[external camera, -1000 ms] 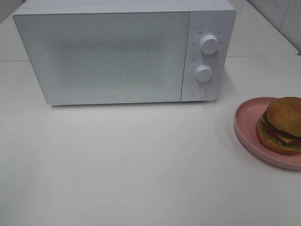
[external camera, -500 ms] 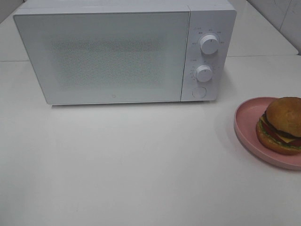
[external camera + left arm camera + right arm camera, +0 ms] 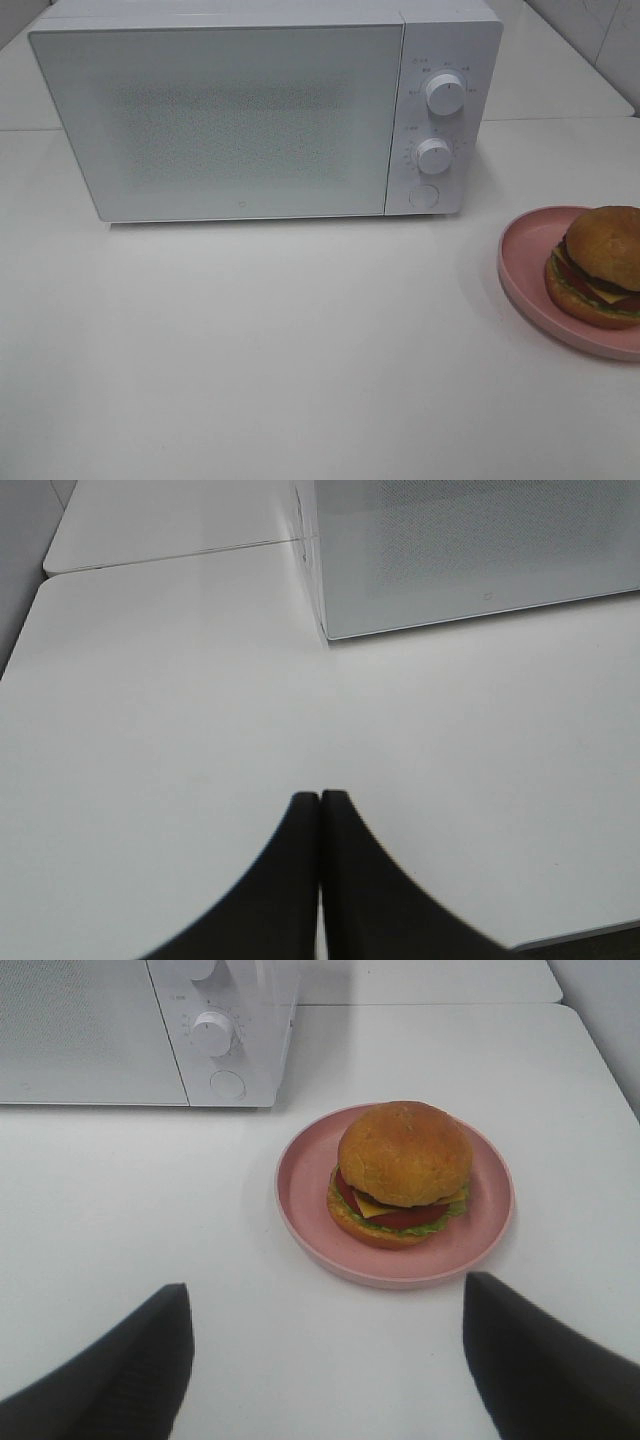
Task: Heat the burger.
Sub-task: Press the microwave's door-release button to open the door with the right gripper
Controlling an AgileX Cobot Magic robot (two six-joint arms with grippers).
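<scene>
So the burger (image 3: 602, 262) sits on its pink plate (image 3: 522, 262) at the right edge of the overhead frame. The microwave (image 3: 220, 120) is upper left with its door shut. Right pincer (image 3: 325, 1295) is spread wide, holding nothing, and the burger lies ahead of it, off toward the right finger. Left pincer (image 3: 320, 805) is pinched closed, empty, over bare worktop (image 3: 150, 700). Right arm's clearly nearer, I'd say.
</scene>
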